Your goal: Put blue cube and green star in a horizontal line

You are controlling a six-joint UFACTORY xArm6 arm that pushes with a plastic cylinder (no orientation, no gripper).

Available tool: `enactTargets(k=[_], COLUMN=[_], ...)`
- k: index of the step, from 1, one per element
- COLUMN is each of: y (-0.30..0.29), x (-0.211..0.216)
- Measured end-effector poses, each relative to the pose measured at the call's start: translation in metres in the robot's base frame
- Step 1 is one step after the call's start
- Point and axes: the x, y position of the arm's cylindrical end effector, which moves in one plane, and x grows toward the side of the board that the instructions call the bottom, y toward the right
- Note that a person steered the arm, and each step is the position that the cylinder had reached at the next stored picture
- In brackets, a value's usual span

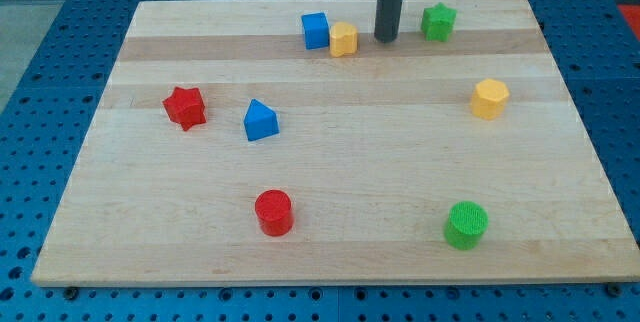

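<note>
The blue cube (315, 30) sits near the view's top, left of centre, touching a small yellow block (343, 39) on its right. The green star (438, 22) lies near the view's top right, at about the same height in the view as the cube. My tip (386, 39) is on the board between them, just right of the yellow block and left of the star, touching neither.
A red star (185, 107) and a blue triangular block (260, 121) lie at the left. A yellow hexagonal block (490, 98) is at the right. A red cylinder (273, 212) and a green cylinder (466, 225) lie near the bottom of the wooden board (350, 162).
</note>
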Motion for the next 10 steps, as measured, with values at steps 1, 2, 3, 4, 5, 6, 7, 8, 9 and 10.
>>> enactTargets(k=[1,2,3,4,5,6,7,8,9,10], y=[-0.031,-0.052,-0.035,0.009,0.047,0.101,0.151,0.119,0.07,0.064], x=[-0.003,0.031,0.069,0.031,0.044,0.044,0.013,-0.012,0.004,-0.009])
